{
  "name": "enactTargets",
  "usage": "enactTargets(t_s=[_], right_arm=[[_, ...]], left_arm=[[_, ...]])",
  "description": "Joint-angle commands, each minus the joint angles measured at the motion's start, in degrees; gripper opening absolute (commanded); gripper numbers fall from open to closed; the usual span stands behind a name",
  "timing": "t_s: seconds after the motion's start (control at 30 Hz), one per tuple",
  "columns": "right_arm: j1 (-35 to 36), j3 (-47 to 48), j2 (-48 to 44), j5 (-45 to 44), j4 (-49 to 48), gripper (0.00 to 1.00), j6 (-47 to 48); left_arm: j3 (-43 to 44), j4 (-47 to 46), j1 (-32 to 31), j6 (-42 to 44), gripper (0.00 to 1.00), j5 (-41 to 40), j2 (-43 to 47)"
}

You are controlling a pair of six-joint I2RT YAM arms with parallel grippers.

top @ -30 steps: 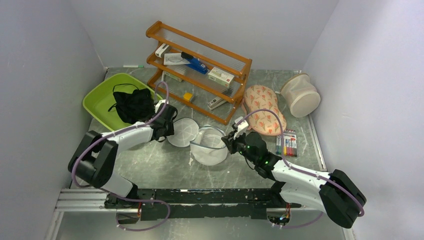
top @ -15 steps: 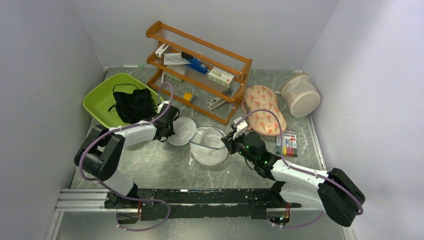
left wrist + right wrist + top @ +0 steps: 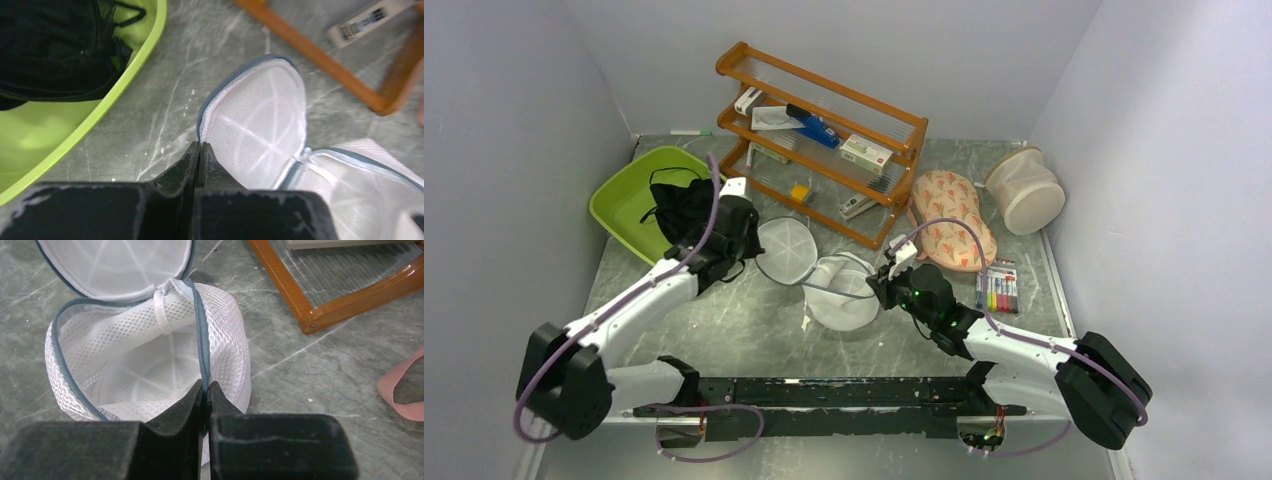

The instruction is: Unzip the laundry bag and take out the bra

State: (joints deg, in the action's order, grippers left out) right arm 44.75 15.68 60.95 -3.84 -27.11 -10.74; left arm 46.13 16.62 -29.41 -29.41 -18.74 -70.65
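The white mesh laundry bag [image 3: 842,298] stands unzipped in the middle of the table, and its inside [image 3: 145,375] shows no garment. Its disc lid [image 3: 786,250] is folded out to the left and tilted up. My left gripper [image 3: 754,248] is shut on the lid's blue zip edge [image 3: 200,142]. My right gripper [image 3: 882,285] is shut on the bag's zip rim [image 3: 204,382] at its right side. The black bra [image 3: 686,210] lies bunched in the green tray [image 3: 624,195], also seen in the left wrist view [image 3: 55,45].
A wooden rack [image 3: 824,130] with small boxes stands behind the bag. An orange-patterned pouch [image 3: 952,225], a beige mesh cylinder [image 3: 1024,190] and a pack of markers [image 3: 996,290] lie to the right. The tray's rim [image 3: 145,55] is close to the lid.
My left arm has swung out and back, and its gripper has drawn the lid's edge up, so the lid now tilts. The right gripper holds still.
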Motion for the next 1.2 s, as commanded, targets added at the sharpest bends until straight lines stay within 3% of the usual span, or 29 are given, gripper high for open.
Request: enactTargets(t_s=[0.0, 0.3, 0.47, 0.6, 0.9, 1.17], right_arm=[[0.4, 1.1, 0.2, 0.0, -1.6, 0.05, -0.1], [0.6, 1.1, 0.0, 0.7, -2.0, 0.39, -0.4], [0.6, 0.0, -2.7, 0.1, -1.9, 0.68, -0.7], [0.6, -2.1, -7.7, -2.5, -1.7, 0.83, -1.1], [0.5, -5.3, -18.1, -10.0, 0.4, 0.92, -1.6], [0.5, -5.8, -21.5, -17.7, 2.9, 0.92, -3.7]], left_arm=[[2.4, 2.3, -0.3, 3.8, 0.07, 5.6, 7.6], [10.0, 6.5, -0.5, 12.3, 0.07, 15.4, 14.4], [13.1, 6.5, -0.8, 15.2, 0.07, 21.4, 14.4], [16.5, 8.7, -1.8, 19.3, 0.07, 22.2, 13.5], [21.5, 13.2, -6.4, 24.6, 0.07, 16.9, 10.4], [26.4, 16.2, -21.6, 25.2, 0.07, -0.8, 5.1]])
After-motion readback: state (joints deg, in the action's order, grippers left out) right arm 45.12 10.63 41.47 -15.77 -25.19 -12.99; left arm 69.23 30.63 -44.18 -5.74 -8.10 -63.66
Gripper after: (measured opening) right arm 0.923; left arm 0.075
